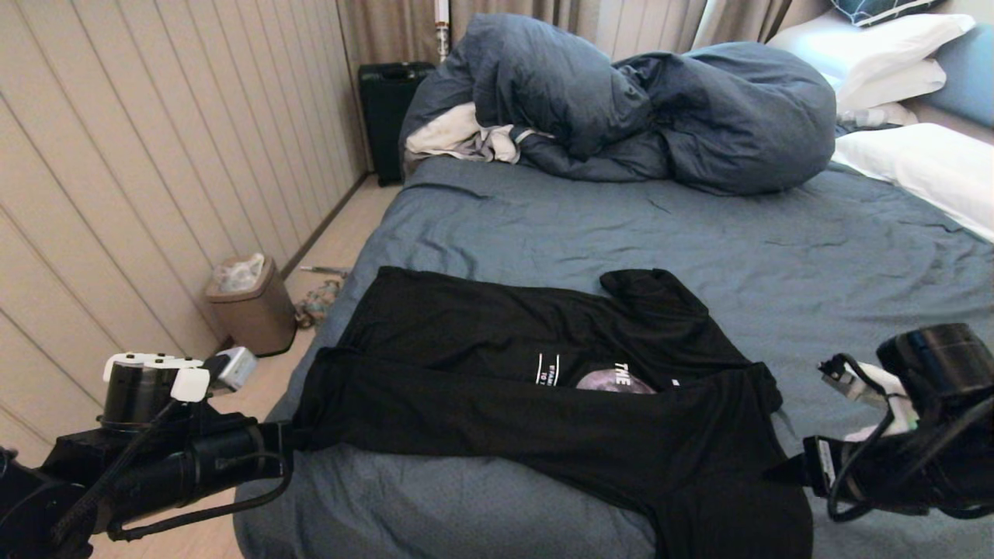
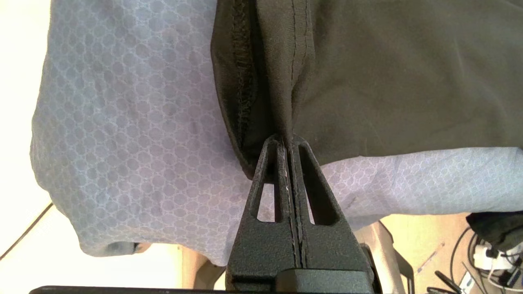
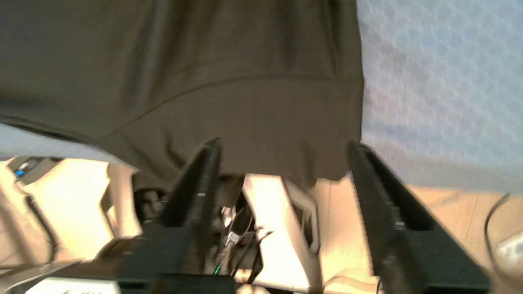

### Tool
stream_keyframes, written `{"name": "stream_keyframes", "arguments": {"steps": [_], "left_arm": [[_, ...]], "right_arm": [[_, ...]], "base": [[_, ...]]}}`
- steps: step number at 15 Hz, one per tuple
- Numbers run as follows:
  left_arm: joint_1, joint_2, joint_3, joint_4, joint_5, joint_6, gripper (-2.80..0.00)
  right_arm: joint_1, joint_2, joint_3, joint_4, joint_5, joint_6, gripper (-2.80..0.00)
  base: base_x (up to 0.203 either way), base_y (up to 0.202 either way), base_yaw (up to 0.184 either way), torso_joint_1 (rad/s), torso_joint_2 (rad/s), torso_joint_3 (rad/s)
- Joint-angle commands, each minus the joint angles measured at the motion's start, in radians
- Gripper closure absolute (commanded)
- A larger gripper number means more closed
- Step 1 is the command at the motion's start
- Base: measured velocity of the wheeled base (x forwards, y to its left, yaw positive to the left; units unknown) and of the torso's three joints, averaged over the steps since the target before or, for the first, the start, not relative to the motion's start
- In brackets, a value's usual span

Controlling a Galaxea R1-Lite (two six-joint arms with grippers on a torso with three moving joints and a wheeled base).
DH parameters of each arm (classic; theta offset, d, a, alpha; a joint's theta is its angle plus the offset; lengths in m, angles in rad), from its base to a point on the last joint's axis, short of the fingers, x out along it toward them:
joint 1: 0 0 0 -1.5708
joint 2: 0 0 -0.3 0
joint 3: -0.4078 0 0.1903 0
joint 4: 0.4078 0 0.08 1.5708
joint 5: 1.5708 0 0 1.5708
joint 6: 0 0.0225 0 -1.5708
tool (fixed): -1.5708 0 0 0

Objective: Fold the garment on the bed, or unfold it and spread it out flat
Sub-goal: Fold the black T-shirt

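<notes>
Head view: a thin black short-sleeved T-shirt (image 1: 543,388) lies half-folded on the wrinkled slate-blue bed (image 1: 699,241), white "THE" readable beside its grey moon print. Left gripper (image 2: 286,141) pinches its edge; right gripper (image 3: 282,157) stands spread, holding nothing.

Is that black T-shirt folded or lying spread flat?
Partly folded: the near edge of the T-shirt lies doubled over its front, covering half the moon print.

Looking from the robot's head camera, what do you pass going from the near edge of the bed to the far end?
Black T-shirt, held by the left gripper → bare blue sheet → heaped duvet → curtains.
</notes>
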State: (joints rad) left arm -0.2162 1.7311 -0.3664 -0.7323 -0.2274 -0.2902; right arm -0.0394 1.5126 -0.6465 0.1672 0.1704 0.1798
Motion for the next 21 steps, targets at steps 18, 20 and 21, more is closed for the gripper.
{"name": "stream_keyframes", "arguments": {"steps": [18,20,21], "left_arm": [[-0.002,0.047,0.003,-0.01,-0.006,-0.003,0.0],[-0.002,0.062,0.0,-0.01,-0.006,-0.001,0.0],[0.0,0.061,0.0,-0.01,-0.006,-0.001,0.0]], "right_arm": [[-0.011,0.16,0.17,-0.348,0.025,-0.025,-2.8],[0.004,0.144,0.176,-0.343,0.041,-0.015,-2.8],[0.012,0.137,0.179,-0.343,0.046,-0.003,-2.8]], "base": [[0.0,0.0,0.0,0.0,0.0,0.0],[0.0,0.0,0.0,0.0,0.0,0.0],[0.0,0.0,0.0,0.0,0.0,0.0]]}}
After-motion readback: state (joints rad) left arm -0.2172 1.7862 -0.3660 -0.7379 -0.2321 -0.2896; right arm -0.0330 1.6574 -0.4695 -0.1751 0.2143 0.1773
